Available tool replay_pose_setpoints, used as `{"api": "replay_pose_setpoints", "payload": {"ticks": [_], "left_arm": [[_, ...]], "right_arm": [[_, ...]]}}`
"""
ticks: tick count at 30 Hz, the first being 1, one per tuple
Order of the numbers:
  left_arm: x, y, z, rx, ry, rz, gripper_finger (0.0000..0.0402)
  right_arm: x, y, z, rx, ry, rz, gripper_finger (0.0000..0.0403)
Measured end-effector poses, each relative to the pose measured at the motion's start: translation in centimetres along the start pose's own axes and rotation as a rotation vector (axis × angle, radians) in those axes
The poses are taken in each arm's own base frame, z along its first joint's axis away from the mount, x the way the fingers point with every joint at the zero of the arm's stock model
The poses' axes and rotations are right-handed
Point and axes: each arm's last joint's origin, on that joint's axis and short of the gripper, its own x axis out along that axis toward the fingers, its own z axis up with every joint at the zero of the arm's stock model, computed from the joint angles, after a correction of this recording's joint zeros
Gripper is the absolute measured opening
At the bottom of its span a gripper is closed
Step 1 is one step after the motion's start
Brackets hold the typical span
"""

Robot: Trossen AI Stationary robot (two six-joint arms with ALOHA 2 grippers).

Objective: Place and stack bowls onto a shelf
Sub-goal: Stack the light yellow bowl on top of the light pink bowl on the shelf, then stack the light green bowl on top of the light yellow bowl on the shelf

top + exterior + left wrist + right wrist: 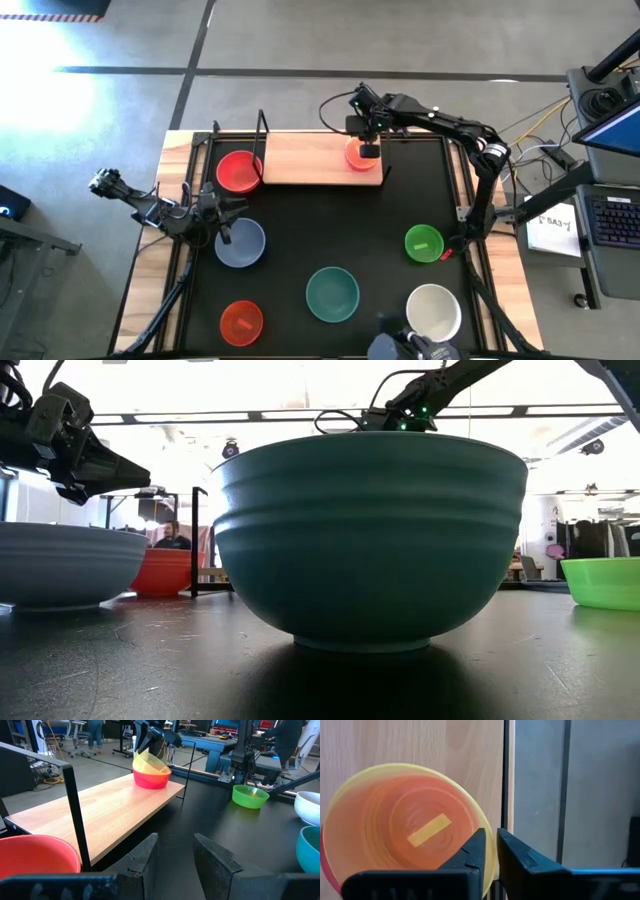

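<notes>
A yellow bowl (358,152) sits tilted inside a magenta bowl (150,780) at the right end of the light wooden shelf (310,160). My right gripper (491,835) is above them, shut on the yellow bowl. A red bowl (240,172) stands at the shelf's left end, by the black wire upright. My left gripper (175,855) is open and hovers between the red bowl and the pale blue-grey bowl (241,244), touching nothing. Green (424,243), teal (332,294), white (433,311) and orange-red (241,322) bowls rest upright on the black mat. My right gripper pinches the yellow bowl's rim (482,817) on the side toward the shelf's back edge. One finger is inside the bowl and one outside. The fingers come from above, pointing down. The yellow bowl leans tilted inside the magenta bowl, which rests on the shelf.
Black wire uprights (75,810) stand at both ends of the shelf. The board's middle (110,810) is bare wood. The black mat (300,230) between the bowls has free room. Cables and a laptop lie beyond the table's right edge. People show in the room behind.
</notes>
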Motion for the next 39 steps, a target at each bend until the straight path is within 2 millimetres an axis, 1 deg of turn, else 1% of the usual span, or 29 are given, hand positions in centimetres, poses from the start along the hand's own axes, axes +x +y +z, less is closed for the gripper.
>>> {"api": "replay_pose_setpoints", "payload": {"ticks": [7,12,14,17,19,21,25,29,36,39], "left_arm": [[0.0,0.0,0.0,0.000,0.000,0.000,0.0104],[0.0,0.0,0.0,0.000,0.000,0.000,0.0104],[0.0,0.0,0.0,0.000,0.000,0.000,0.0104],[0.0,0.0,0.0,0.000,0.000,0.000,0.0104],[0.0,0.0,0.0,0.000,0.000,0.000,0.0104],[0.0,0.0,0.0,0.000,0.000,0.000,0.0104],[0.0,0.0,0.0,0.000,0.000,0.000,0.0104],[0.0,0.0,0.0,0.000,0.000,0.000,0.0104],[0.0,0.0,0.0,0.000,0.000,0.000,0.0104],[0.0,0.0,0.0,0.000,0.000,0.000,0.0104]], "right_arm": [[-0.3,-0.2,0.2,-0.002,-0.009,-0.008,0.0094],[-2.2,-1.3,1.5,0.027,-0.070,-0.059,0.0118],[-3.0,-1.7,2.0,0.086,-0.099,-0.078,0.0120],[-3.8,-2.1,2.3,0.244,-0.126,-0.083,0.0121],[-4.1,-2.2,2.4,0.343,-0.131,-0.073,0.0120],[-4.4,-1.9,2.3,0.401,-0.110,-0.035,0.0119],[-5.1,-0.8,2.3,0.482,-0.056,0.082,0.0113],[-5.5,1.0,2.8,0.536,-0.008,0.193,0.0103],[-6.4,5.4,5.4,0.510,0.009,0.280,0.0090],[-6.8,7.0,6.2,0.535,0.021,0.294,0.0088]]}}
